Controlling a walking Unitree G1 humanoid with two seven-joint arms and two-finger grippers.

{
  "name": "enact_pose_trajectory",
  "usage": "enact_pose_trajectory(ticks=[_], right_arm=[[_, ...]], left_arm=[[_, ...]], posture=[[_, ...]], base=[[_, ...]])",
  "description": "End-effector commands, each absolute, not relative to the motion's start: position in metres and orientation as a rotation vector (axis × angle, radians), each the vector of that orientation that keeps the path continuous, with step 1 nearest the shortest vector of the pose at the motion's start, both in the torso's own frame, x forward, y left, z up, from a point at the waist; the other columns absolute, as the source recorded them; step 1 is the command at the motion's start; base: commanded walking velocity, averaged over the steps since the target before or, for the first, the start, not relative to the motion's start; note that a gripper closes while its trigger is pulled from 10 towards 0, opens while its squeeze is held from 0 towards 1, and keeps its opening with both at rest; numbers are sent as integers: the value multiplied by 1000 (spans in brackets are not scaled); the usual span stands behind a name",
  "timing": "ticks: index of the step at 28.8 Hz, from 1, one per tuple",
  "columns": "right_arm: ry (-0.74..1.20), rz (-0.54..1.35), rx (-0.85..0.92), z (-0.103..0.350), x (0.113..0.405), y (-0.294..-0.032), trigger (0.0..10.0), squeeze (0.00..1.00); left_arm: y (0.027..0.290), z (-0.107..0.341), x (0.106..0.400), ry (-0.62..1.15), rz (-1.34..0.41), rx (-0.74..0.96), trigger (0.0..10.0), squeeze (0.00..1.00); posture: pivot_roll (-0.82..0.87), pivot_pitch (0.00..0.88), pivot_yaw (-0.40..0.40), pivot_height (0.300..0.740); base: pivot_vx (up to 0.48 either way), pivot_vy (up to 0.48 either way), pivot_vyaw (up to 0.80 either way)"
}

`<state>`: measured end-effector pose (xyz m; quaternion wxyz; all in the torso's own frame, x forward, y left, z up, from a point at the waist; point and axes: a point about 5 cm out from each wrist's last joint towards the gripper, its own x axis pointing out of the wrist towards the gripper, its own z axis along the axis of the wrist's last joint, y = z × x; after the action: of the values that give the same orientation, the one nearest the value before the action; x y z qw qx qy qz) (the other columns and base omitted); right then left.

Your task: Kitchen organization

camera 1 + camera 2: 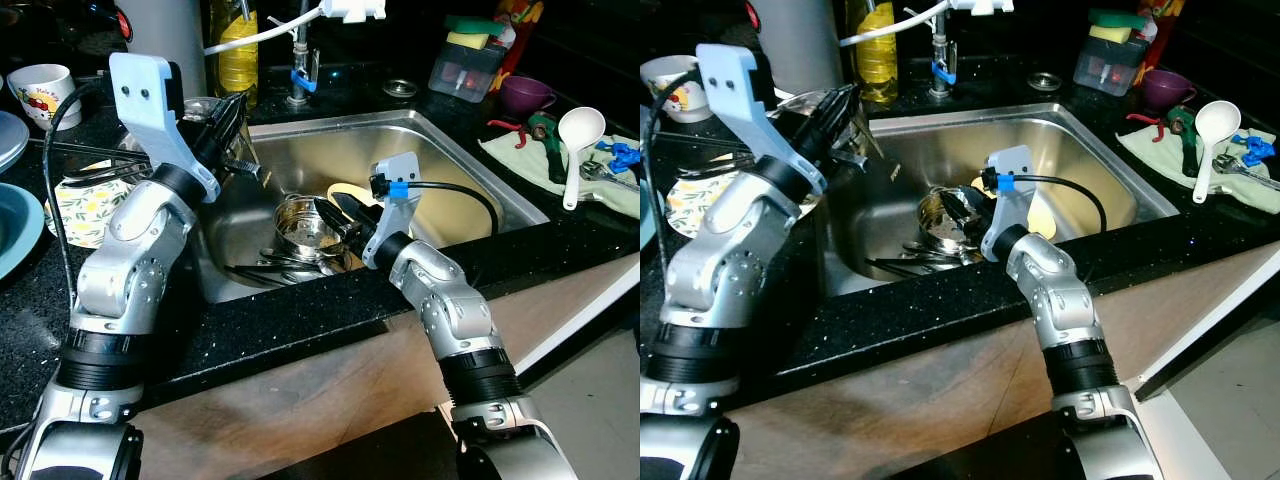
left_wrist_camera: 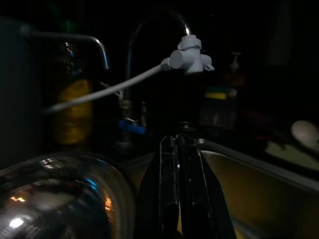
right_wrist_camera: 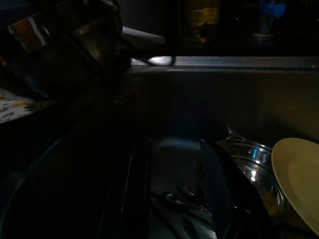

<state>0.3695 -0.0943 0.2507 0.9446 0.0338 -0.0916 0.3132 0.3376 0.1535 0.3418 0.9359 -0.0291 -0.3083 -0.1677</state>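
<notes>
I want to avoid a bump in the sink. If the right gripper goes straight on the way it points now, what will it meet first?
The right gripper, fingers open, points down into the sink. Most likely it would first meet the cutlery lying on the sink bottom between its fingers. The steel pot sits just to one side. Depth is hard to judge in the dark view.

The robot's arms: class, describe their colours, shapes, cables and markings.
Both arms are jointed silver metal with black ribbed bands. Each wrist bears a pale grey angular camera mount. The right gripper and left gripper have long black fingers. Black cables loop from each mount; the right mount has a blue clip.
</notes>
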Motion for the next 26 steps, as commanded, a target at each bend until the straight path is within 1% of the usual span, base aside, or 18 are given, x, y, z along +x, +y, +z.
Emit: enact_pose_trajectory(ticks=[1, 3, 5, 8, 10, 12, 14, 24, 26], right_arm=[[-188, 633, 70, 248, 368, -97, 10000, 0], [-188, 634, 70, 248, 368, -97, 10000, 0], [-188, 635, 70, 248, 368, -97, 10000, 0], [-188, 635, 70, 248, 368, -97, 10000, 0], [-187, 637, 69, 247, 368, -97, 10000, 0], [-187, 637, 69, 247, 368, -97, 10000, 0], [-186, 640, 67, 247, 368, -97, 10000, 0], [-174, 642, 58, 244, 368, -97, 10000, 0], [-173, 640, 56, 244, 368, -98, 10000, 0]], left_arm=[[156, 345, 337, -658, -320, -20, 0, 0], [159, 345, 340, -677, -291, 3, 0, 0], [166, 347, 342, -717, -230, 72, 0, 0], [168, 347, 342, -729, -212, 99, 0, 0], [172, 350, 342, -749, -175, 149, 0, 0], [172, 350, 342, -749, -175, 149, 0, 0], [174, 351, 341, -759, -145, 194, 0, 0], [169, 343, 346, -721, -184, 252, 0, 0], [165, 342, 347, -716, -223, 239, 0, 0]], posture=[[15, 192, -43, 740], [15, 192, -43, 740], [14, 196, -45, 740], [14, 196, -46, 740], [13, 197, -46, 740], [13, 197, -46, 740], [14, 198, -47, 740], [14, 199, -46, 740], [14, 198, -46, 740]], base=[[0, 0, 0], [0, 0, 0], [0, 0, 0], [0, 0, 0], [0, 0, 0], [0, 0, 0], [0, 0, 0], [0, 0, 0], [0, 0, 0]])
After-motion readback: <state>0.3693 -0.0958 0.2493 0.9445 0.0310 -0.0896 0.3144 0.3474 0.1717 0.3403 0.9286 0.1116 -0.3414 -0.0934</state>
